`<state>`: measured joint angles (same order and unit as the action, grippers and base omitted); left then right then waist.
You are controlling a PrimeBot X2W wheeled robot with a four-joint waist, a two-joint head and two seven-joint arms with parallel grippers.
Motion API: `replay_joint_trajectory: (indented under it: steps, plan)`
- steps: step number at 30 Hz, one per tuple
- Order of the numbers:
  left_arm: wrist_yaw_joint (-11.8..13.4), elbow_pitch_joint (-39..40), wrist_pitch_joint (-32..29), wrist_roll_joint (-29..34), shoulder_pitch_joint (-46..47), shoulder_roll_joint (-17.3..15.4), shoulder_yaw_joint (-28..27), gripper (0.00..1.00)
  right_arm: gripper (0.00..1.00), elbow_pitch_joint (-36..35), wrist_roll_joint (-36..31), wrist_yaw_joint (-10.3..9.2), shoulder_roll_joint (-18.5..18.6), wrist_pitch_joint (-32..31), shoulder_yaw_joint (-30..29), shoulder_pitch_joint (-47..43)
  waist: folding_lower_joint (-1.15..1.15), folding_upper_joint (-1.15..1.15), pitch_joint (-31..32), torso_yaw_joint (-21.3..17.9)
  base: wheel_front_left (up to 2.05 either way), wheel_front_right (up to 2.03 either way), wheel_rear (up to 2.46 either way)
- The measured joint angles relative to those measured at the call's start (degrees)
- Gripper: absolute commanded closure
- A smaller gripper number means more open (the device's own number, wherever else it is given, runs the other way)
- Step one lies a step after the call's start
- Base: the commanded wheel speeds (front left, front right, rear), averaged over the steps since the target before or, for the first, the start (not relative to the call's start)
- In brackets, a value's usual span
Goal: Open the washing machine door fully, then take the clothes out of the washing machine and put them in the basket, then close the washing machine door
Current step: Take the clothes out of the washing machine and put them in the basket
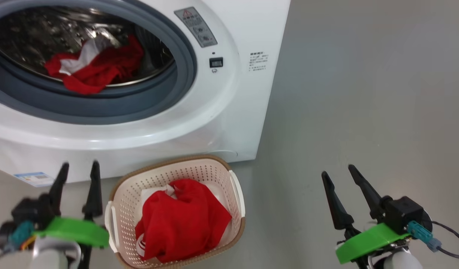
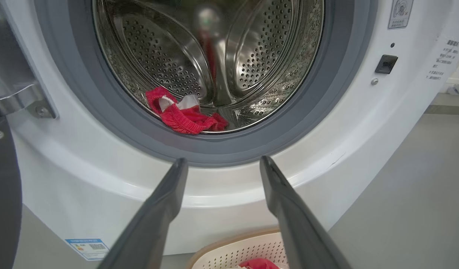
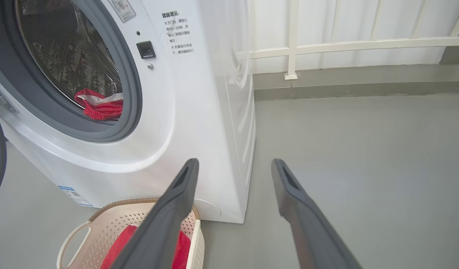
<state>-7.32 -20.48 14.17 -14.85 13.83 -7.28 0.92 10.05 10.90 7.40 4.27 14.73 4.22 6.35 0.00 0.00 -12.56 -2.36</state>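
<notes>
Both jaw pairs gape empty before the washing machine (image 1: 229,112). We should reach our left gripper (image 1: 80,164) low inside, scooping the clothes (image 1: 98,69).

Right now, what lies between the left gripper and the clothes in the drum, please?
The washer's white front and grey ring, in the left wrist view.

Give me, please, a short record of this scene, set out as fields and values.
washing machine: white front-loader on the grey floor
door: swung open, on the robot's left of the opening
drum: a red and white garment lies at the bottom
basket: on the floor before the machine, holding a red garment
left fingers: open, empty, beside the basket
right fingers: open, empty, above the floor
left to do: empty the drum, shut the door
</notes>
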Motion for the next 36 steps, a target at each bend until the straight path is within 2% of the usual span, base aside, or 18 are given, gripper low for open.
replay_joint_trajectory:
  steps: [16, 29, 36]
  plan:
    - [0.11, -19.23, -5.35, 4.80, 27.63, -3.33, 3.97, 0.00, 0.00, -0.24, -0.22, 0.00, -0.94, 0.00, 2.30, 6.50, 0.00, 0.00, -8.88, -2.10, 0.00, 0.00, 0.00]
    - [3.16, -36.42, -8.14, 7.94, 43.54, -4.16, 6.67, 0.00, 0.00, -0.44, 0.67, 0.00, -0.96, 0.00, 4.20, 8.32, 0.00, 0.00, -11.95, -3.52, 0.00, 0.00, 0.00]
    - [4.79, -43.42, -9.12, 11.01, 49.98, -5.83, 9.64, 0.00, 0.00, -0.75, 1.89, 0.00, -0.94, 0.00, 4.89, 10.14, 0.00, 0.00, -13.25, -4.38, 0.00, 0.00, 0.00]
